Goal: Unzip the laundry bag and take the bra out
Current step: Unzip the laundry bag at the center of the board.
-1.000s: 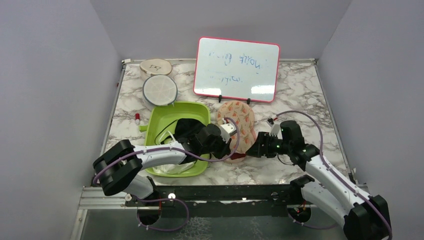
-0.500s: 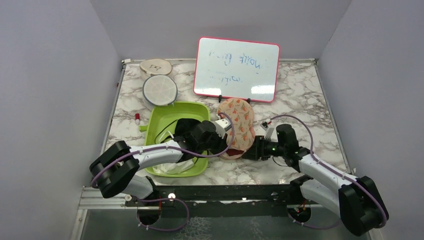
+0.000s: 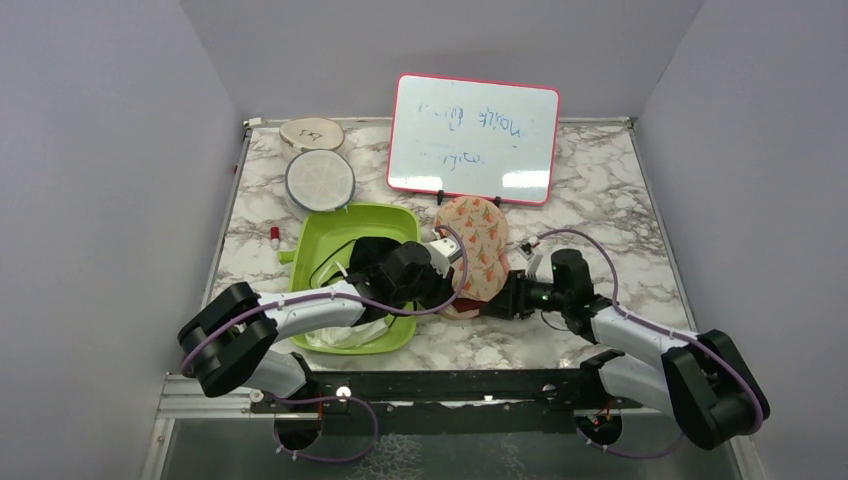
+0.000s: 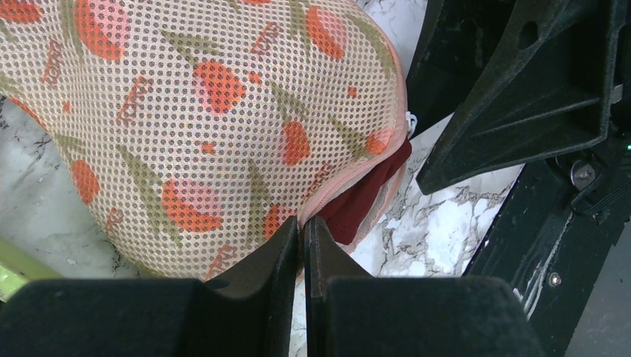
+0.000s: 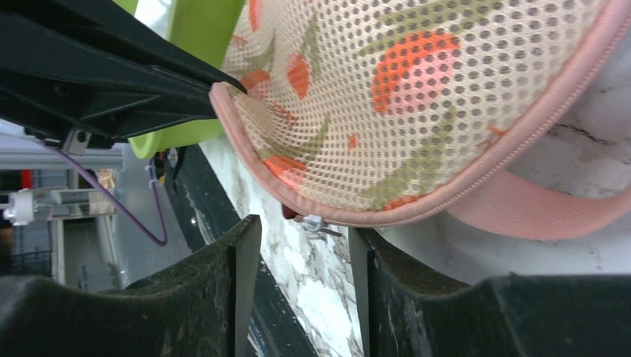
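Observation:
The laundry bag [image 3: 478,250] is a peach mesh pouch with orange flower prints, lying on the marble table just right of the green tub. My left gripper [image 4: 303,221] is shut on the bag's [image 4: 186,126] near rim, beside a gap where the zip is open. The maroon bra [image 4: 366,195] shows in that gap. My right gripper [image 5: 303,236] is open and low at the bag's [image 5: 417,89] near end. The small metal zipper pull [image 5: 315,222] hangs between its fingertips, touching neither. In the top view the right gripper [image 3: 503,300] sits close to the left gripper [image 3: 458,290].
The green tub [image 3: 345,218] on the left holds a black garment and white cloth. A whiteboard [image 3: 473,138] stands behind the bag. A round white mesh disc [image 3: 320,180], a wooden disc [image 3: 311,133] and a small marker [image 3: 273,236] lie at the back left.
My right arm has dropped and slid left up to the bag's near end, and its jaws have narrowed. The left gripper has kept its pinch and barely moved.

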You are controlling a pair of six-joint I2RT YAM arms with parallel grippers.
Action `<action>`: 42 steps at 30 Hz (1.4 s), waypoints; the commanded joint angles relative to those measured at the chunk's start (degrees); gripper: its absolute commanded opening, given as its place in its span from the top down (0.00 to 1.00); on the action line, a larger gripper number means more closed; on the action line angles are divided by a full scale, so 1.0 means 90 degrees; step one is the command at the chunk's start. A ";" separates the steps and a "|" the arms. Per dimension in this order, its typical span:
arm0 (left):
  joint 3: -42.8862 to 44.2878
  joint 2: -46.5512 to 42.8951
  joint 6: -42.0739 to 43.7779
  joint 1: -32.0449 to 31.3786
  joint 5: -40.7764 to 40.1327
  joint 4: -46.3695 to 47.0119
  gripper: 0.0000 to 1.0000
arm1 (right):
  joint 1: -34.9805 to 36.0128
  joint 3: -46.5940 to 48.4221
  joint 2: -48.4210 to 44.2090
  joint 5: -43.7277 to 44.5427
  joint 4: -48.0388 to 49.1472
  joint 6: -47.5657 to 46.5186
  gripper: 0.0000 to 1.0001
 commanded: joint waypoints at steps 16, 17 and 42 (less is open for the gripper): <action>-0.0032 -0.0089 -0.0030 0.0014 0.0246 0.0202 1.00 | 0.0014 0.0816 -0.0194 0.0146 -0.1335 -0.0067 0.63; -0.0045 -0.0107 -0.0029 0.0017 0.0240 0.0212 1.00 | 0.0013 0.0839 -0.0165 0.0173 -0.1340 -0.0075 0.64; -0.0057 -0.0082 0.0117 0.0038 0.0181 0.0147 1.00 | 0.0020 0.1257 -0.0064 0.0440 -0.2399 -0.0201 0.89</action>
